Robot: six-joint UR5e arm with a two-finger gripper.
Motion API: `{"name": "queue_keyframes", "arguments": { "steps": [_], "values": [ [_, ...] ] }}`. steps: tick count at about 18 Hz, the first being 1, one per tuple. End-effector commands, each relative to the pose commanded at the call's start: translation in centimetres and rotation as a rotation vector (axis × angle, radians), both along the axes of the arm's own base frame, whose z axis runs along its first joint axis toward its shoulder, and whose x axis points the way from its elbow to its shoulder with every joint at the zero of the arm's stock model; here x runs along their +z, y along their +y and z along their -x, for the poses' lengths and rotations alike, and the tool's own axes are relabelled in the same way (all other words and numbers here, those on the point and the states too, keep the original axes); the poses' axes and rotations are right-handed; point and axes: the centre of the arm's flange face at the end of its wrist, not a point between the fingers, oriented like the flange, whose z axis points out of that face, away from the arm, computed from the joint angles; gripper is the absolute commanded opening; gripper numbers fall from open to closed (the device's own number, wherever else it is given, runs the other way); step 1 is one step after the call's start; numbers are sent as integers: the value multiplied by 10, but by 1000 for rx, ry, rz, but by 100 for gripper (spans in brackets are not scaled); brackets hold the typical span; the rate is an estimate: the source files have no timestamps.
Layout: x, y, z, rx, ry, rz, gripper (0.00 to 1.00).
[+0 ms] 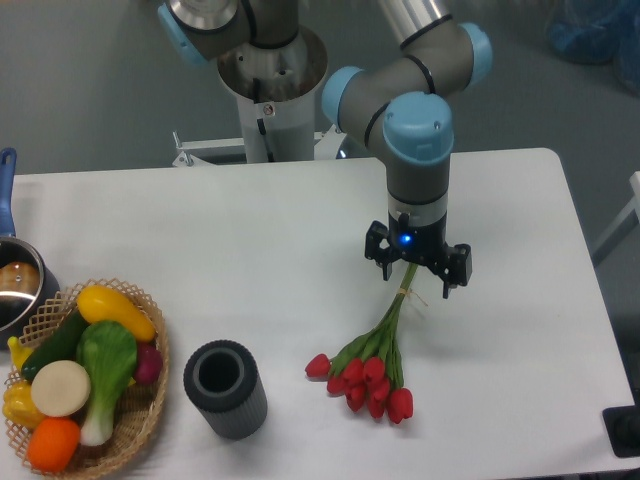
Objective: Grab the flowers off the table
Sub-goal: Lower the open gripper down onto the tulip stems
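a dark round cup [225, 388] and a basket [140, 425] of toy vegetables are seen at the front of the white table [200, 250]. the flowers [372, 368] are laid flat on the table to the right of the cup, with red buds near the front and green stems pointed back. the gripper [416, 272] is held over the stem tips, fingers spread wide, nothing held.

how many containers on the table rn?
3. A woven wicker basket of toy vegetables at the front left, a dark grey ribbed cylindrical cup just right of it, and a metal pot with a blue handle, cut off by the left edge.
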Motion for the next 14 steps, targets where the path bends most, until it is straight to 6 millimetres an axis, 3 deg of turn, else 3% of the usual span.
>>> {"name": "queue_keyframes", "arguments": {
  "steps": [9, 14],
  "values": [
    [-35, 2, 2, 8, -54, 27, 100],
    [-39, 1, 3, 24, -72, 16, 100]
  ]
}}
